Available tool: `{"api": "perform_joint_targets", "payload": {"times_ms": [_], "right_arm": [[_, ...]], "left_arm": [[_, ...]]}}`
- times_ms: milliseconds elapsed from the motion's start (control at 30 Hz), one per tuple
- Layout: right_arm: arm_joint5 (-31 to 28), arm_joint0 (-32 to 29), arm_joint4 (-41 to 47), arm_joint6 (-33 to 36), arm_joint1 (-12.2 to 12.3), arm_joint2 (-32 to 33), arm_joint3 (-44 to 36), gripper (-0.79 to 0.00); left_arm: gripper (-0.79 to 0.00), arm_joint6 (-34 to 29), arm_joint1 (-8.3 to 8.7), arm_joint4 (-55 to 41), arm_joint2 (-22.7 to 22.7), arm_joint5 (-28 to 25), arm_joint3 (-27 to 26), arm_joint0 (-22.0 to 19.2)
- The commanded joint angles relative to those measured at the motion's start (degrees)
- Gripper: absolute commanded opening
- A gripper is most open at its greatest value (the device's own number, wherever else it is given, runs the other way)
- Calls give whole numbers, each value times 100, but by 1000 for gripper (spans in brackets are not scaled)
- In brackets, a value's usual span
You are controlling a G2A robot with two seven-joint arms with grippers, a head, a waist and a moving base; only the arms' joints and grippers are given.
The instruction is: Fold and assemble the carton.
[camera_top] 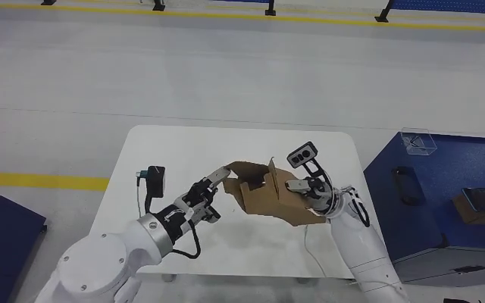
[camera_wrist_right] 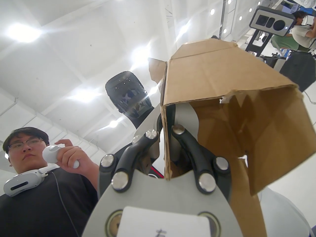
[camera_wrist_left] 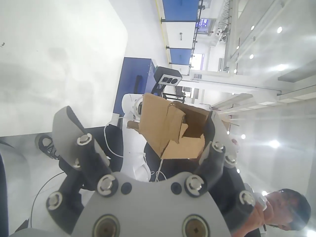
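Observation:
A brown carton [camera_top: 265, 193], partly folded with loose flaps, hangs over the right half of the white table [camera_top: 227, 144]. My right gripper [camera_top: 301, 191] holds it from the right. In the right wrist view the right gripper [camera_wrist_right: 165, 127] is shut on one carton [camera_wrist_right: 222, 80] wall, a finger on each side of the cardboard. My left gripper [camera_top: 214, 195] stands open just left of the carton. In the left wrist view the left gripper [camera_wrist_left: 139, 118] faces the carton [camera_wrist_left: 160, 124], and one of its fingers [camera_wrist_left: 214, 127] lies close against a flap edge.
A blue cabinet [camera_top: 424, 197] stands beyond the table's right edge, with a small clear box [camera_top: 418, 142] on top. The table's left and far parts are bare. A cable [camera_top: 311, 254] trails by the right arm.

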Motion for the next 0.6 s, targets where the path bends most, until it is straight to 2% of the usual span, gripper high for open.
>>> {"api": "perform_joint_targets", "payload": {"times_ms": [0,133,367,467,567], "right_arm": [[-5,-17,10,0,20,-14,-31,-785],[0,-40,95,0,53,-60,-73,-785],[47,79,709,0,54,26,304,-785],[196,161,917,0,41,25,448,-785],[230,196,915,0,36,-18,484,-785]], "left_arm": [[0,14,-1,-15,2,53,0,16],[0,128,-12,-2,57,157,0,-16],[0,290,-59,-457,-165,-114,0,122],[0,239,-57,-675,-343,-131,0,250],[0,82,-39,-601,-290,-145,0,291]]}}
